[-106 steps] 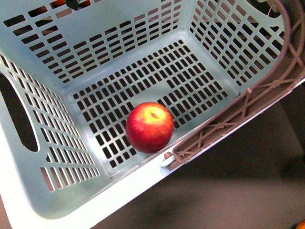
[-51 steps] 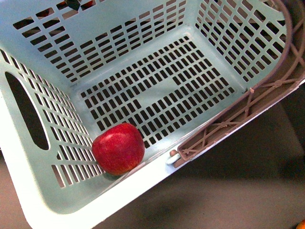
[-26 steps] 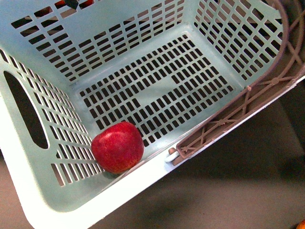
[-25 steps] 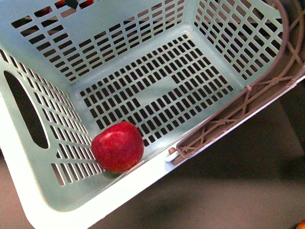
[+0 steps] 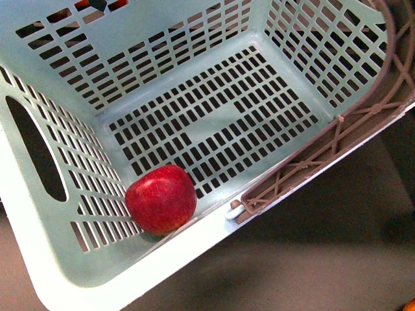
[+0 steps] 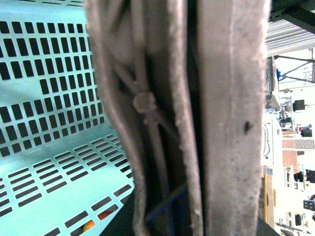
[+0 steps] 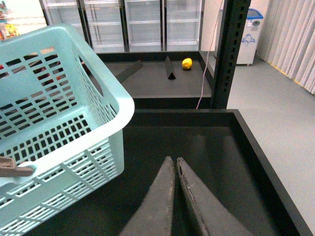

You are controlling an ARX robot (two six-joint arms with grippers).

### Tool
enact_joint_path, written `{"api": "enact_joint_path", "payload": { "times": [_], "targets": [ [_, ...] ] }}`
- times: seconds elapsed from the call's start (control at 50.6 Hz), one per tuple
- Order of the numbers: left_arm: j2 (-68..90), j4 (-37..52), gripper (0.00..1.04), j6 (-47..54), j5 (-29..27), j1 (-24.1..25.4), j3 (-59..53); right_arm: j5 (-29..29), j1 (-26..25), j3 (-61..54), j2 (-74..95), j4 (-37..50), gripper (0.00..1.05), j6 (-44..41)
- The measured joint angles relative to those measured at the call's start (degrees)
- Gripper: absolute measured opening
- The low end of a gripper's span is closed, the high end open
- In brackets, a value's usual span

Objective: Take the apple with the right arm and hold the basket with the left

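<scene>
Left gripper [image 6: 179, 123]: clamped on pale aqua slotted basket's [image 5: 194, 39] handle [image 6: 147, 110]; held tilted.
Right gripper [image 7: 175, 169]: closed, empty.
Glossy red apple [image 5: 161, 198]: corner-lodged, roll-prone.

The dark flat bench [image 5: 311, 259] sits under the big pale aqua plastic basket [image 5: 162, 23] with slots. I cannot tell if they touch. A small orange thing [image 5: 410, 304] shows on the bench's near right side.

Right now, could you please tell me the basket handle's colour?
Brown-grey lattice handle, front view.
</scene>
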Motion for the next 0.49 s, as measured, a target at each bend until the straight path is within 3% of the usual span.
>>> {"api": "enact_joint_path", "payload": {
  "times": [0.356,0.494],
  "targets": [
    [0.0,0.0,0.16,0.1,-0.1,0.0,0.0,0.0,0.0,0.0,0.0,0.0,0.54,0.0],
    [0.0,0.0,0.16,0.1,-0.1,0.0,0.0,0.0,0.0,0.0,0.0,0.0,0.80,0.0]
  ]
}}
